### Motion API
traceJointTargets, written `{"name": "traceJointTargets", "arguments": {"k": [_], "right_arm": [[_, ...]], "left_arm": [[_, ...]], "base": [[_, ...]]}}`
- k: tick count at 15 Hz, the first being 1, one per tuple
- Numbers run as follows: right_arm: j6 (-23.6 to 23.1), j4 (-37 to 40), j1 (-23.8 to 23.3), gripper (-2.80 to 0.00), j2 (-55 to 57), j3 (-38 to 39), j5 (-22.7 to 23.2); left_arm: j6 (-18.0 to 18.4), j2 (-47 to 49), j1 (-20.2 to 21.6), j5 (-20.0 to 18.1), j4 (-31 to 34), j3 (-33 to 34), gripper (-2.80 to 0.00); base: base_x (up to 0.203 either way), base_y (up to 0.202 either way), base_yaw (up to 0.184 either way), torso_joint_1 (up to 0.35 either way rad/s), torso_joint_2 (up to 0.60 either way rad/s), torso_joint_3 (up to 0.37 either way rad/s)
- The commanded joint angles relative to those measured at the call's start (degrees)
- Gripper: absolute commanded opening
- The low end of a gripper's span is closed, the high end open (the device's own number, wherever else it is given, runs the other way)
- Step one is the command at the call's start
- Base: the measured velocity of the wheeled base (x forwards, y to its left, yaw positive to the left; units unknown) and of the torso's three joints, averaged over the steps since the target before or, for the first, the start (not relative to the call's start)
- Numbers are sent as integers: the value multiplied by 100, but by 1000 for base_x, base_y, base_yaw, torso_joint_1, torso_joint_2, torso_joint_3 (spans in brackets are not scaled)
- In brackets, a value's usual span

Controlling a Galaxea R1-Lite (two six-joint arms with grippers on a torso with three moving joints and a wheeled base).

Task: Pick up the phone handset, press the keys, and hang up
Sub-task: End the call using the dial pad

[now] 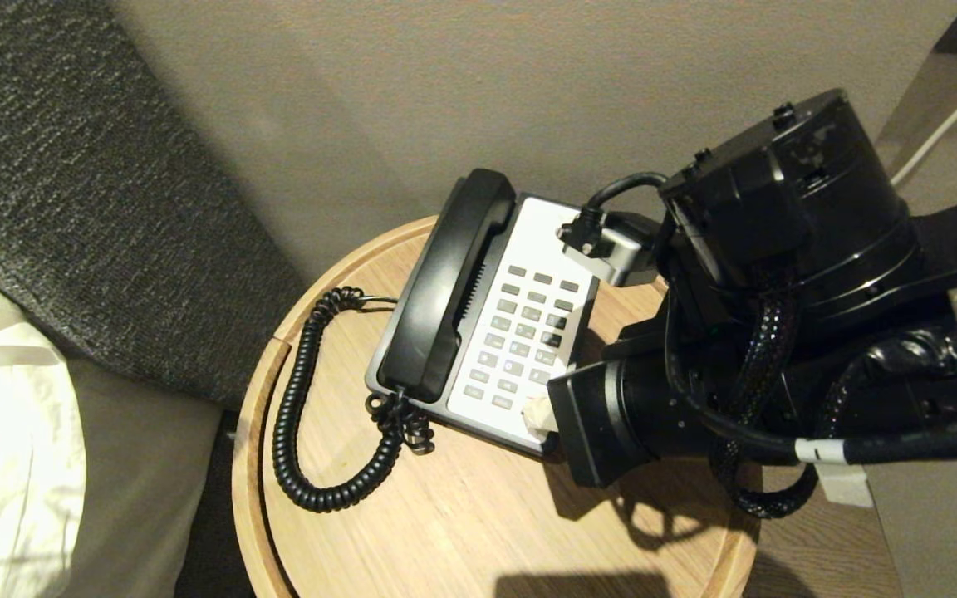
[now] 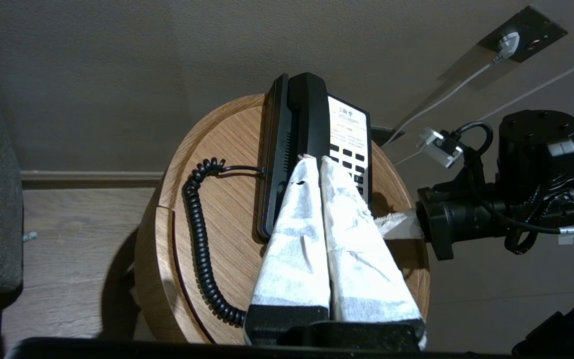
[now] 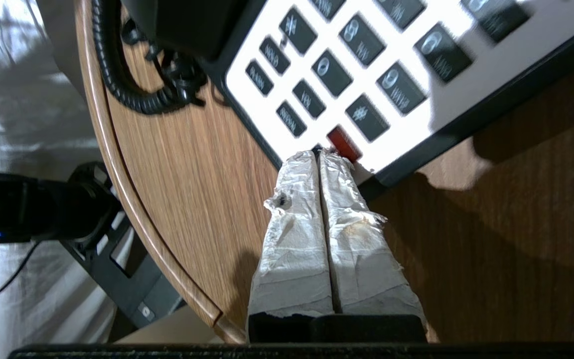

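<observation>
The phone handset lies cradled on the phone base. Right gripper, fingers pressed together and empty, forms one point at the keypad's near edge; left gripper likewise closed, hovering above

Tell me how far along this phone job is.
Glossy black curved handset lies on the black-and-white phone base. Right pincer, shut, sits at the keypad's near corner by a red key. Left pincer hangs shut above. Whether lifting is done can't be told.
</observation>
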Motion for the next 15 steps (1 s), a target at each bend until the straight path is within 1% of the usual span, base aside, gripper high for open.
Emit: {"name": "traceJointTargets", "arguments": {"k": [1,15], "right_arm": [[15,10,2,-280,-22,-87,-17],[24,8,-25,-280,94,18,-60]], "left_arm": [[-32,7,0,14,12,4,-280],[-32,-66,0,14,21,12,-280]], "base": [[0,0,0,0,0,0],[0,0,0,0,0,0]]}}
